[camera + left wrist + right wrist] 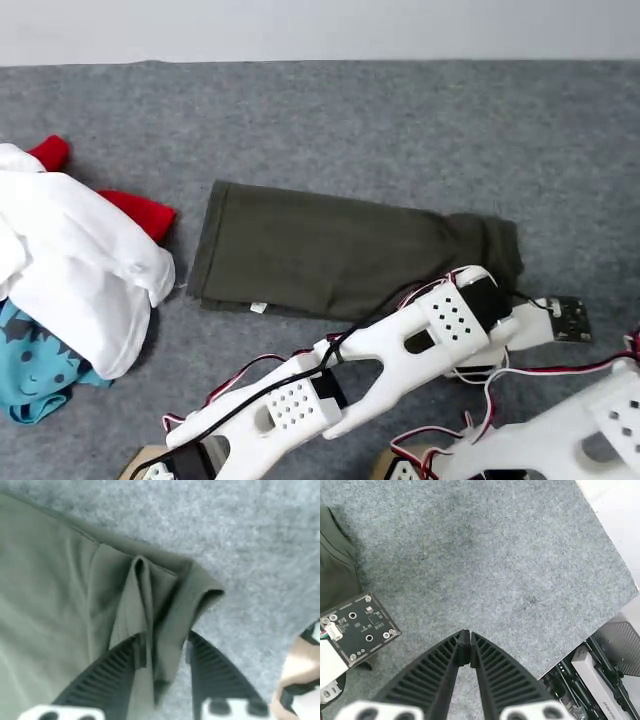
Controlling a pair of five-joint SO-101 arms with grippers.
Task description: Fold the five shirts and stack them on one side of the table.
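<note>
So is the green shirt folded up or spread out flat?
Folded. In the high view the green shirt lies as a long narrow strip, and the left fingers are open around a bunched layer at its end.

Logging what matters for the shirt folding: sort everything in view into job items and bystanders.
Job: green shirt; white shirt; red shirt; blue shirt; left gripper, open around the green shirt's end; right gripper, shut over bare mat.
Lying about: grey mat; equipment past the table edge.
</note>
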